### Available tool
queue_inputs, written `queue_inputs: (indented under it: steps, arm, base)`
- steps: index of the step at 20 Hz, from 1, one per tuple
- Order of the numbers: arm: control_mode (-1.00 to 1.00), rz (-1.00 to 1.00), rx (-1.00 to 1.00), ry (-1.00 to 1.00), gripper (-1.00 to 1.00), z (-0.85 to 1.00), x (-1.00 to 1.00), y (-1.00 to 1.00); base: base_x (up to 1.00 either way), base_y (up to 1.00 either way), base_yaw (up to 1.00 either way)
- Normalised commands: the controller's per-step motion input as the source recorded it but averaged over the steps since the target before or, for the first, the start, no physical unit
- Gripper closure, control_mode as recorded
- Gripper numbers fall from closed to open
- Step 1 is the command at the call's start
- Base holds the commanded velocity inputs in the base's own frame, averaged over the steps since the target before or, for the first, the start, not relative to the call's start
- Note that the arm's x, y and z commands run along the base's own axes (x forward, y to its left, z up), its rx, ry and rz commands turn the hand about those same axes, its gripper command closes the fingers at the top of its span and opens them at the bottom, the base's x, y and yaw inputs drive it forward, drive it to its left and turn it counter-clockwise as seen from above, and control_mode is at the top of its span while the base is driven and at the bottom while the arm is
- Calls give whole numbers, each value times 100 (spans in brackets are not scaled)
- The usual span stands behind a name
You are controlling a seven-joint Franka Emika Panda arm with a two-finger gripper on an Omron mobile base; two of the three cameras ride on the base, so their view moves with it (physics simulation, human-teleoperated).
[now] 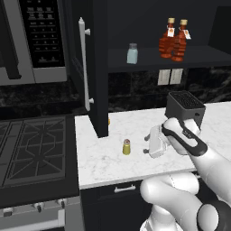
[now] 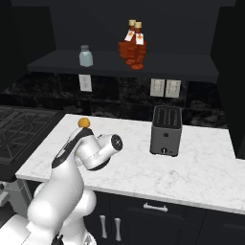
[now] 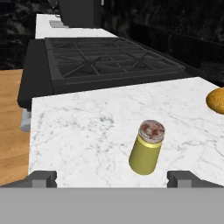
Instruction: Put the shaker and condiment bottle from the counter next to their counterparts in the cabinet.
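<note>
Your claw (image 1: pixel 145 144) sits low over the surface (image 1: pixel 135 126) with its fingers spread wide apart, holding nothing; in the hand view the two dark fingertips (image 3: pixel 41 178) stand far to either side, and the shaker (image 3: pixel 147 148) rises between them, a little ahead and touching neither. The arm folds up from the base, its elbow bent high and the wrist turned so the hand points sideways toward the stovetop (image 1: pixel 34 149). The shaker (image 1: pixel 127 146) stands upright on the marble just beside the claw, near the front edge. An orange round thing (image 3: pixel 216 99) lies further back on the surface by the open cabinet door (image 1: pixel 97 67). Up on the cabinet shelf (image 1: pixel 149 58) you have two red-orange bottles (image 1: pixel 173 40) touching side by side, each with a small white neck label too small to read, and the pale blue-grey shaker (image 1: pixel 132 53) well apart to their left. A dark toaster (image 2: pixel 166 130) stands on the surface behind the arm.
</note>
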Motion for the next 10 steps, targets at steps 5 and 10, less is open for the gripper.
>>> queue_inputs:
  steps: [5, 10]
  arm:
    - [-100, 0, 1, 0, -100, -8, 13, 12]
    - [-100, 0, 2, 1, -100, -14, 21, 10]
  base:
    - [0, 0, 0]
    - [0, 0, 0]
